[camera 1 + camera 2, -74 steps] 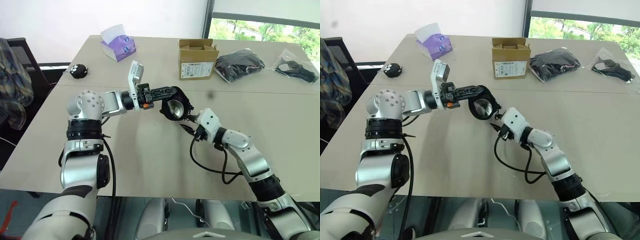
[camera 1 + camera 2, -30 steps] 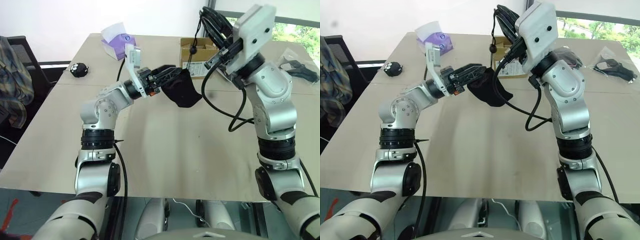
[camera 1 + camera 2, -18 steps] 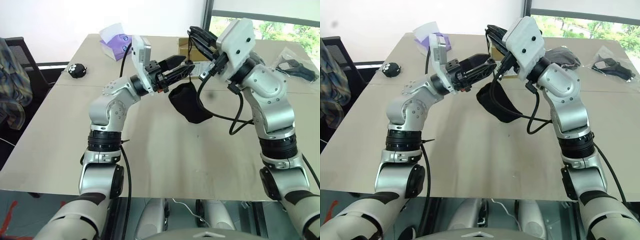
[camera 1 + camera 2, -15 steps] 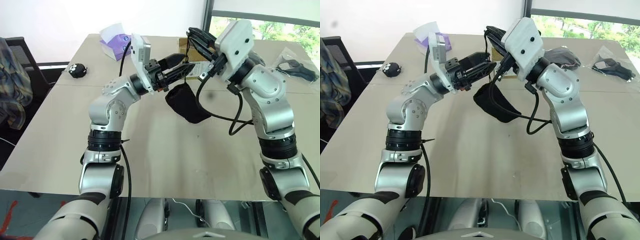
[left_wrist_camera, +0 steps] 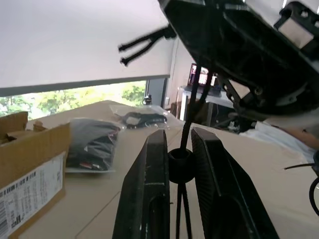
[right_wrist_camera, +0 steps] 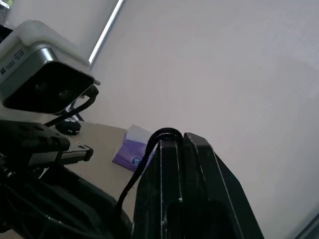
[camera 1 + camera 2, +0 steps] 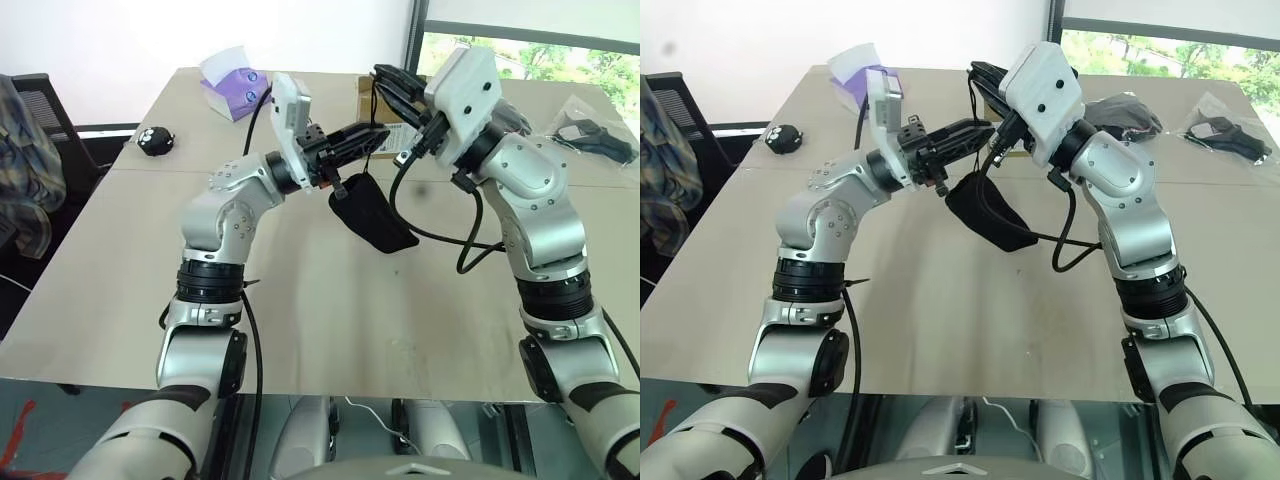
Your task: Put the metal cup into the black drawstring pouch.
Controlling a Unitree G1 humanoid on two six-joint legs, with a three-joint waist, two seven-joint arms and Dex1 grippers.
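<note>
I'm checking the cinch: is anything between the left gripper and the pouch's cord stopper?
Nothing visible. The cord stopper sits squeezed between the fingers of the left gripper, and the cord runs straight up to the right gripper, shut on its loop. The black drawstring pouch hangs below them.

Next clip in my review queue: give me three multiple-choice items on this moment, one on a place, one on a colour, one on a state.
1. Where is the black pouch?
A. Hanging above the table between the arms
B. Lying flat beside the cardboard box
C. On the floor

2. What colour is the tissue pack?
A. Green
B. Purple
C. Red

3. What is the left end effector doing?
A. Standing wide open
B. Holding a cup
C. Closed on the cord stopper

Answers: 1 A, it dangles from its cord over the table. 2 B, it is purple with white tissue on top. 3 C, the left wrist view shows both fingers pressed against the round stopper.
</note>
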